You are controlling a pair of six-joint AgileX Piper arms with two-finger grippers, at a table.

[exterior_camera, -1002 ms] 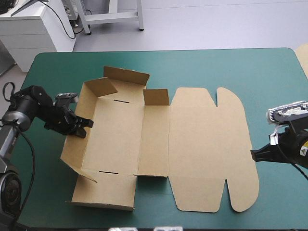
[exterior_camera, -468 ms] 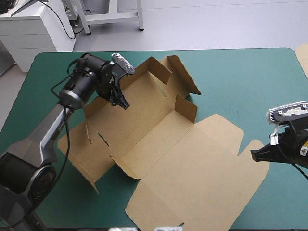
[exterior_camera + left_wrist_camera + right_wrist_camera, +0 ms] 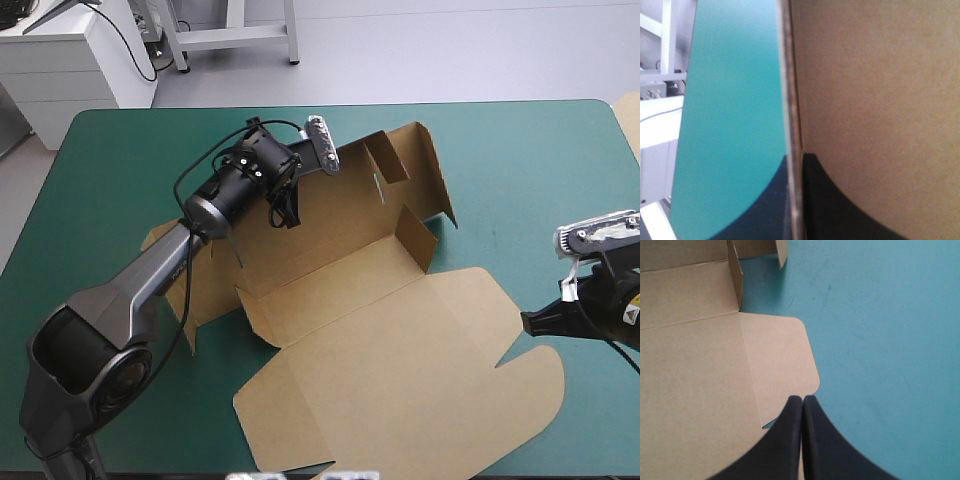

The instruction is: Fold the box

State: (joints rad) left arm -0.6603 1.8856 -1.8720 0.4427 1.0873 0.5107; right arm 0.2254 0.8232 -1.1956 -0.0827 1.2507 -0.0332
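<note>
From my seat: left gripper (image 3: 286, 213) is clamped on a raised wall of the box (image 3: 400, 350) (board edge sits between its fingers). The box lies skewed mid-table, lid flat. Right gripper (image 3: 527, 322) is pinched together, fingers touching, at the lid's flap edge.

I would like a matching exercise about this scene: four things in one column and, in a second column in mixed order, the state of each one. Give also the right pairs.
Things
1. the left gripper with two black fin-shaped fingers
2. the right gripper with two black fin-shaped fingers
3. the wide lid of the brown board box
4. the small square brown flap beside the lid's fold

States
A. lies flat on the teal-green table cover
B. shut on nothing, beside the lid's edge
C. stands upright
D. shut on a raised wall of the box

Pairs: 1-D, 2-B, 3-A, 4-C
</note>
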